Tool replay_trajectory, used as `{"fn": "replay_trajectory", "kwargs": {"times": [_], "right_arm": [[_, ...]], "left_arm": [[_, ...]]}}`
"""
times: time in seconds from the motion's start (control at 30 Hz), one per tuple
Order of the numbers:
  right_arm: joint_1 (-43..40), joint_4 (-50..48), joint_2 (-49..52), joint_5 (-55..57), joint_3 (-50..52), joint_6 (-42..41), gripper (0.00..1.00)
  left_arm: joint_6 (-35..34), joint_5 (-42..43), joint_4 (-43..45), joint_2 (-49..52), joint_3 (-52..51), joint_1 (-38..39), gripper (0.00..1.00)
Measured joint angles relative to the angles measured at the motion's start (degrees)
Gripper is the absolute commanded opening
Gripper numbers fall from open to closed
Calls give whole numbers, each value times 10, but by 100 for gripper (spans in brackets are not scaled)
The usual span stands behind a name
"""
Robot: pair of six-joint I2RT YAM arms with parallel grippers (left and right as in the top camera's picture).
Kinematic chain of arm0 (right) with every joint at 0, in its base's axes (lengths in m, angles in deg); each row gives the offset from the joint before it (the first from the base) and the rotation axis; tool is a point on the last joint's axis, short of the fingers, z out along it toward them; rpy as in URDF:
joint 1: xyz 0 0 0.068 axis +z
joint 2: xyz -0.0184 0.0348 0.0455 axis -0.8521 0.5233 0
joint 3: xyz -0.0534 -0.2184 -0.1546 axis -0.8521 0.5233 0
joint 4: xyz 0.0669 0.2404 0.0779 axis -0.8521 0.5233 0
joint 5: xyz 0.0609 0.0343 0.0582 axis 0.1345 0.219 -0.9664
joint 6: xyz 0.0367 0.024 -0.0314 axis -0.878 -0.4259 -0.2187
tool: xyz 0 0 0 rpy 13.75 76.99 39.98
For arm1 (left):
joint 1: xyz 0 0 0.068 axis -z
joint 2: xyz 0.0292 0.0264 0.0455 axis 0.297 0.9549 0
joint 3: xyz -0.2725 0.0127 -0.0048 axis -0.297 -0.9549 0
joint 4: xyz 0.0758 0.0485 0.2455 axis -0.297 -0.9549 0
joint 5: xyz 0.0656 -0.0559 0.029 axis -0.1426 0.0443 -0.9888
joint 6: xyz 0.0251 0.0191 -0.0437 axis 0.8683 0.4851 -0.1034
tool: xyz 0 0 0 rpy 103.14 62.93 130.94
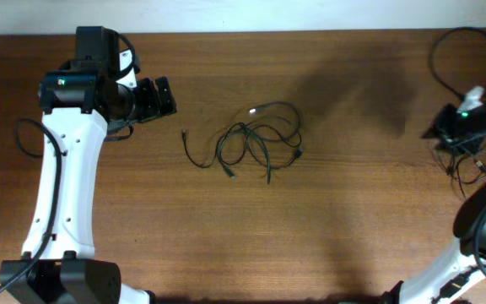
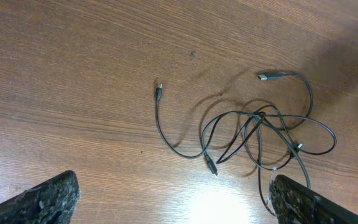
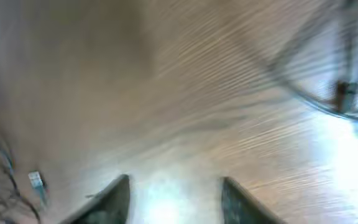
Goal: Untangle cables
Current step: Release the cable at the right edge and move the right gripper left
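Spreading wide at the bottom of its wrist view, the left gripper (image 2: 174,182) hangs above the wooden table (image 2: 73,74), holding nothing. Just beyond lie the cables (image 2: 260,130) (loose tangled loops, one silver-tipped plug at the far edge), mid-table. Farther off, the right gripper (image 3: 176,186) stands parted and empty, its view blurred.

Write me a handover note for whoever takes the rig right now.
Left gripper: open, empty, short of the cables.
Right gripper: open, empty, near the table's right edge; its view is blurred.
Cables: one tangled bundle mid-table, more at the table's right edge, neither gripper touching; one plug end trails toward the left arm.
Done: nothing that shows.
Left: all the untangling.
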Motion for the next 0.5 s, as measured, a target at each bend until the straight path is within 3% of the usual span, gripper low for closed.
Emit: {"fn": "replay_trajectory", "kwargs": {"times": [0.5], "right_arm": [[256,26,0,-7,0,31,77]], "left_arm": [[0,0,0,0,0,0,99]]}}
